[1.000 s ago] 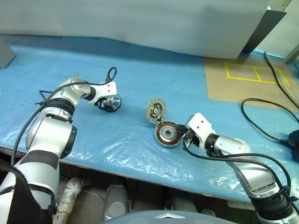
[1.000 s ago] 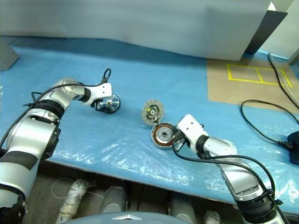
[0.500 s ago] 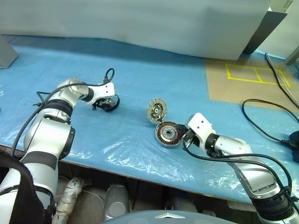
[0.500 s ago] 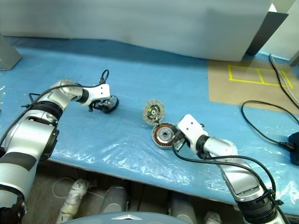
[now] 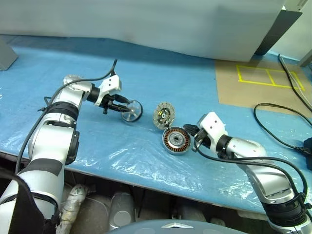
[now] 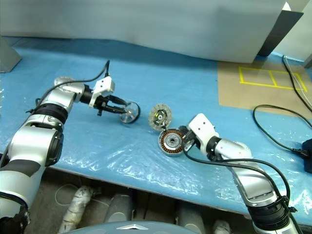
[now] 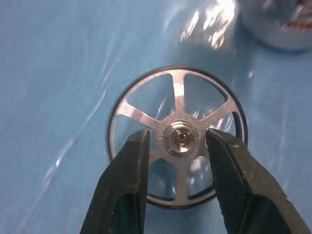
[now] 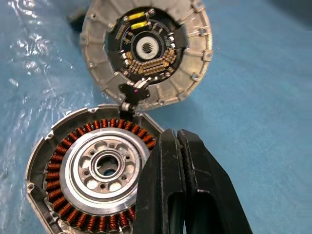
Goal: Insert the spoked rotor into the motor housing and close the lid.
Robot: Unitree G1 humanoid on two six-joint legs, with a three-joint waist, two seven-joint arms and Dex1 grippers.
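**Rotor gripped at left, housing open at centre**

I see a wide table covered in crinkled, glossy blue plastic sheet, with a flat brown panel marked in yellow tape at the upper right and black cable looping along the right edge. There is open sheet above and below the parts in mid-frame.

The housing lies flat just right of centre: a shallow round grey metal puck, with a ring of copper windings around a bright silver hub inside, otherwise holding nothing. Its lid, a grey disc with a ribbed, segmented rim and a dark centre with yellow marks, stands tilted open, joined at the housing's far edge.

The right gripper has its two black fingers pressed together, holding nothing, their tips over the housing's rim.

Left of centre, the left gripper is partly closed on the rotor, a thin black-rimmed wheel with flat silver spokes; its ribbed fingers pinch the hub. The rotor is near the lid, apart from it.
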